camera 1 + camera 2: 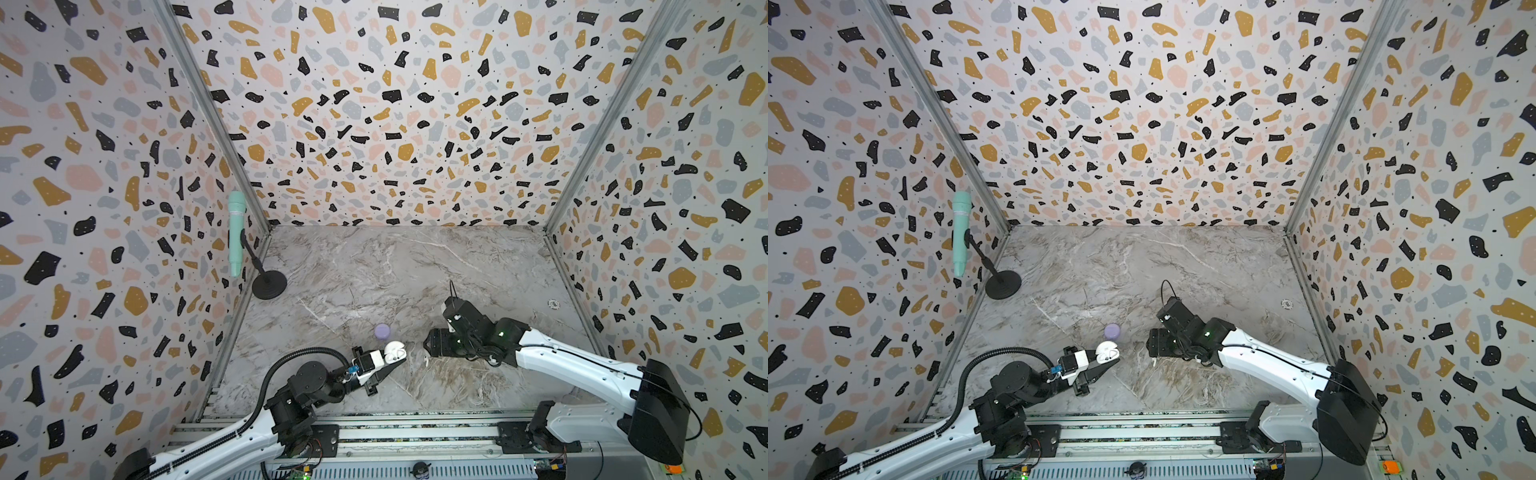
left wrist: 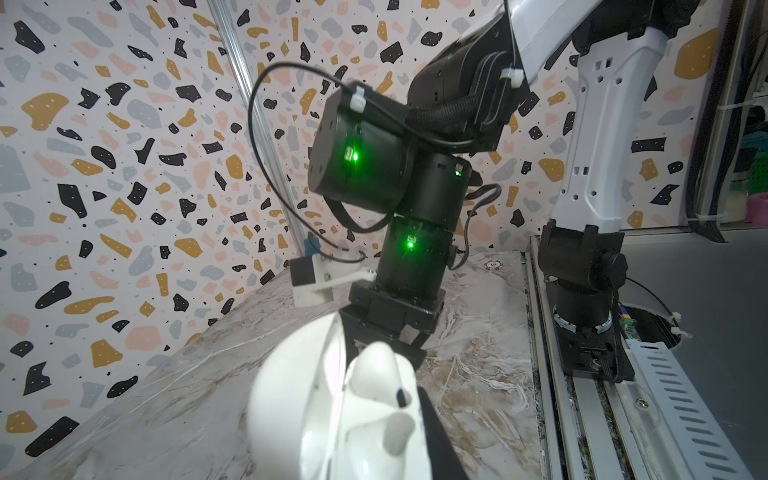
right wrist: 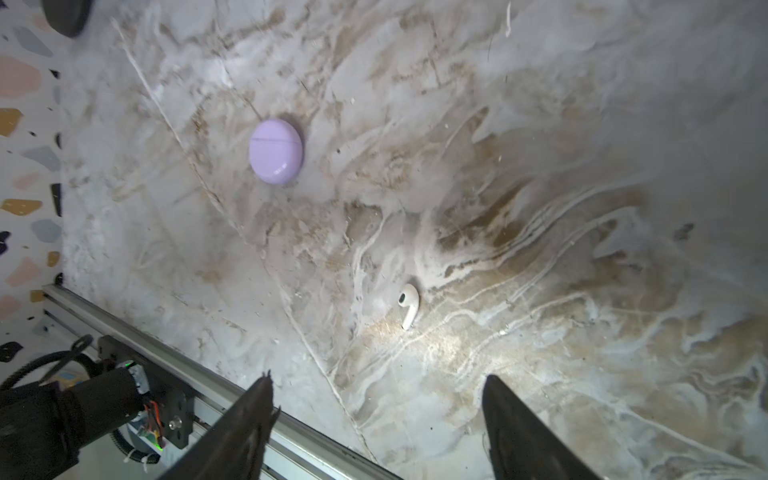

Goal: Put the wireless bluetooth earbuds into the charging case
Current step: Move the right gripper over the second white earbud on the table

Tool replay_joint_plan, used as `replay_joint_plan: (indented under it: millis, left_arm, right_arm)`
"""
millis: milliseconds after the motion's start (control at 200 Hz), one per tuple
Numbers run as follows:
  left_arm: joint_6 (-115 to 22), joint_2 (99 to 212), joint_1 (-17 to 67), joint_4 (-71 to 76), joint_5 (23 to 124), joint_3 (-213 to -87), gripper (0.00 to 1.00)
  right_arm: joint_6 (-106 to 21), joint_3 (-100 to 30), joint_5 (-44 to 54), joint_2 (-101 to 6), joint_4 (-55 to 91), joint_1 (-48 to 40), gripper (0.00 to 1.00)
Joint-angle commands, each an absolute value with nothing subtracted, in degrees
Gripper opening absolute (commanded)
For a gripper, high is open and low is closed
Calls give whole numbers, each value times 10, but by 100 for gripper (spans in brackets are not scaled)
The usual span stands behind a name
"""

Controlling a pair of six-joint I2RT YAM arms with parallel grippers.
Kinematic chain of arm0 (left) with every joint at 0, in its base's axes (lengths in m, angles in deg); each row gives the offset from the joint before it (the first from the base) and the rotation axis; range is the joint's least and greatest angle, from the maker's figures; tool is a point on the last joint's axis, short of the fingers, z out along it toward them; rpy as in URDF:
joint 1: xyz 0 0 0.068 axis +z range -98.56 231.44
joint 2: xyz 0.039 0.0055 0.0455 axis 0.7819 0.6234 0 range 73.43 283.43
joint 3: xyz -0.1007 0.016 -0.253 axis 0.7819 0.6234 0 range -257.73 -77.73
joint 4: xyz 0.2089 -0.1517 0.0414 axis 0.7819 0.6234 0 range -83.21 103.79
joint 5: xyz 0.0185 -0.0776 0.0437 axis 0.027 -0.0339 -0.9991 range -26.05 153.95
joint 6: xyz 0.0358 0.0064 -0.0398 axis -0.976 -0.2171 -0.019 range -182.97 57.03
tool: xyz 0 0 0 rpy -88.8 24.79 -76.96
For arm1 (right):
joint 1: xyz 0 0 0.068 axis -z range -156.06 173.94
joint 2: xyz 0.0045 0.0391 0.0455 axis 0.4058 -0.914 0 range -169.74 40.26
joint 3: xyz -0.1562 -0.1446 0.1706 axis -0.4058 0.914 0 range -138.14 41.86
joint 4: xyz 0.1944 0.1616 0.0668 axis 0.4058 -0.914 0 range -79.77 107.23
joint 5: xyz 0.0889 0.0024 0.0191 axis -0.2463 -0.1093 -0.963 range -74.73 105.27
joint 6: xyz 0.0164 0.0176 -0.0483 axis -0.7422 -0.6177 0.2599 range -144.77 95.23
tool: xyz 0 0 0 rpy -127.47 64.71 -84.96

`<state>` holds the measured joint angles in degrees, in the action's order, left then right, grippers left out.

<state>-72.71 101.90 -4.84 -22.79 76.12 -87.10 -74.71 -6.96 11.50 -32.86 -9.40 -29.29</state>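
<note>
My right hand (image 3: 379,380) hangs over the counter (image 3: 582,166) with its jaws spread wide and nothing between them. Just past my fingertips lies the white earbud (image 3: 408,305), on its side on bare marble and touching nothing. It is tiny and glossy, with its dark mesh facing up and its stem end nearer me. There is open counter all round it. The only near edge is the front rail (image 3: 199,376), which passes close by one finger. The lavender case (image 1: 382,331) sits shut and well apart, farther back. My left hand (image 1: 390,360) is clamped on the white charging case (image 1: 394,350), with its lid open, near the earbud's left. What looks like another white bud is seated inside, beside an empty socket. The microphone stand (image 1: 269,284) keeps to the far left corner.
</note>
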Motion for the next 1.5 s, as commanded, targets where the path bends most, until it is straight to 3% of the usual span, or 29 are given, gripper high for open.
replay_joint_plan:
  millis: [0, 526, 681, 806, 1496]
  left_arm:
    - [-738, 1009, -48, -236, 764, -871, 0]
    - [-737, 998, -53, -233, 760, -869, 0]
    - [-739, 1001, -53, -233, 764, -871, 0]
    - [-739, 995, -55, -229, 765, -870, 0]
    - [-741, 994, -61, -224, 763, -870, 0]
  right_arm:
    - [-761, -55, 92, -339, -65, -302, 72]
    - [-797, -87, 102, -457, -57, -307, 43]
    - [-790, -105, 110, -482, -65, -317, 42]
    - [-785, -112, 112, -497, -67, -322, 35]
    - [-781, -140, 157, -520, -115, -330, 24]
